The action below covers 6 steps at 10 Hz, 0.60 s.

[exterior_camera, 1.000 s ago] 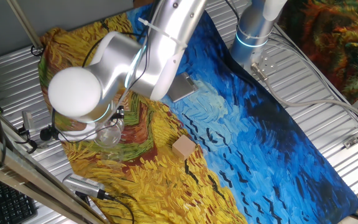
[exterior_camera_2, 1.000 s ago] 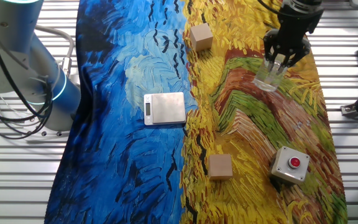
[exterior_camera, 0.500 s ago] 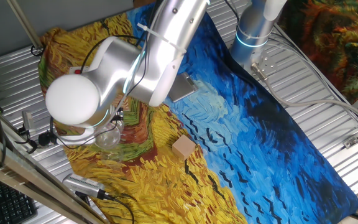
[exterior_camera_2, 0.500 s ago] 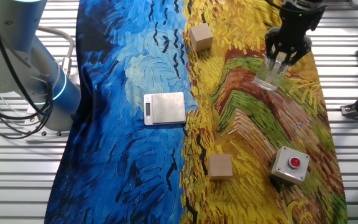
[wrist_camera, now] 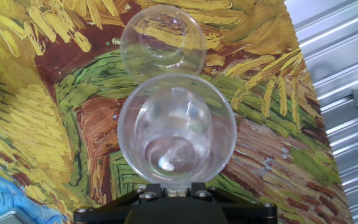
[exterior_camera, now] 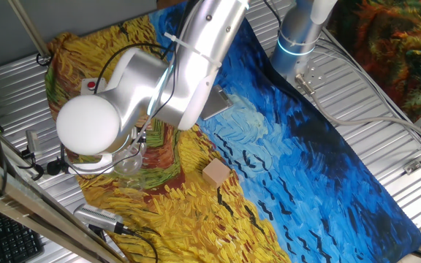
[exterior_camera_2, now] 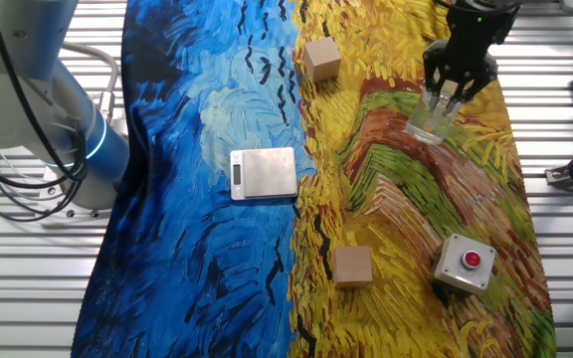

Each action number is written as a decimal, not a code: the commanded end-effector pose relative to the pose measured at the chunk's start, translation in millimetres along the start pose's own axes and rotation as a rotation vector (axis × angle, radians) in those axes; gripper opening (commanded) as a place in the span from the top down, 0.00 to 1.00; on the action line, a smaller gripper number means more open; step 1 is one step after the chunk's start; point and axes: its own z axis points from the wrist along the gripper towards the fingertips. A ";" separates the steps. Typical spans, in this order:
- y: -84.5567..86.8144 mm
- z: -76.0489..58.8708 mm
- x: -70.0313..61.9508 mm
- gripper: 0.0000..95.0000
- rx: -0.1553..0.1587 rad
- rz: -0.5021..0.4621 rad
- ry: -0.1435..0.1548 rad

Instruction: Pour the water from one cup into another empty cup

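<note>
Cup in hand [wrist_camera: 176, 135]: it is sitting in the claw [exterior_camera_2: 448, 92], seen from above in the hand view, with its rim overlapping the rim of the second cup [wrist_camera: 162, 38] just beyond it.
Second cup: it is standing upright on the painted cloth [exterior_camera_2: 366, 199] covering the counter [exterior_camera_2: 565, 229], near the cloth's yellow end.
Claw: its fingers are closing around the near cup as far as the hand view shows; the fingertips themselves are hiding under the glass, so I am judging the grip from the cup's steady place at the claw's mouth.
Water: the held cup is looking nearly clear, with only a faint shimmer at its bottom; whether water is remaining in either cup cannot be told.
Progress: the cup is looking grasped and brought beside its partner; in the hand view it is appearing roughly level, so the pour is either not started or already over, and I cannot tell which.
Left to do: if unpoured, tipping over the far rim, then setting down.
Bystanders: the scale [exterior_camera_2: 264, 172], two wooden blocks [exterior_camera_2: 321, 58] [exterior_camera_2: 352, 267] and the red button box [exterior_camera_2: 464, 264] are lying well apart.
</note>
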 end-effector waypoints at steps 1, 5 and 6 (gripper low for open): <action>1.0 0.2 0.8 1.00 0.001 0.002 0.007; 1.3 0.1 0.8 1.00 0.000 0.007 0.024; 1.3 0.0 0.9 1.00 0.000 0.008 0.026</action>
